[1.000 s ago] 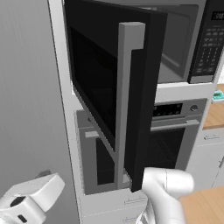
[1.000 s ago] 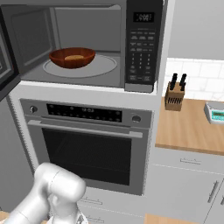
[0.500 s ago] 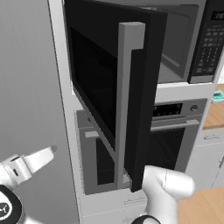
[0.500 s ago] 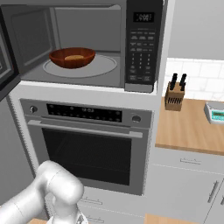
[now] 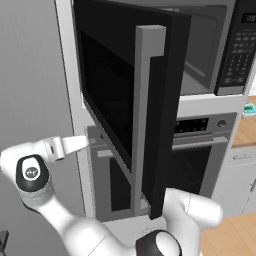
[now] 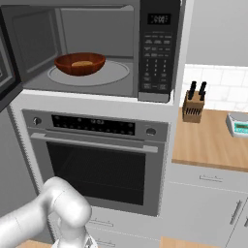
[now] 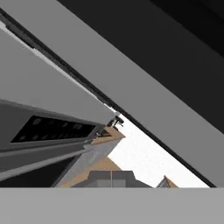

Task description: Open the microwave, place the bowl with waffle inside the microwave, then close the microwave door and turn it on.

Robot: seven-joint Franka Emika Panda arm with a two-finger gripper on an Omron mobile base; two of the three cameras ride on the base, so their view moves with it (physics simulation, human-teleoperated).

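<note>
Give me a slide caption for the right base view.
Bowl with waffle sits inside the open microwave.

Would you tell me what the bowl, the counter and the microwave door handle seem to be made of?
Bowl: reddish-brown with a soft sheen, perhaps glazed ceramic or wood. Counter: warm tan and matte, apparently wood, with faint grain showing. Microwave door handle: flat grey bar, probably brushed metal; the render leaves painted plastic possible.

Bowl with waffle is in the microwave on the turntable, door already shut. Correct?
Not quite. The bowl with the waffle is in the microwave, but the microwave door stands open, swung out to the left. The right base view shows the open cavity.
</note>
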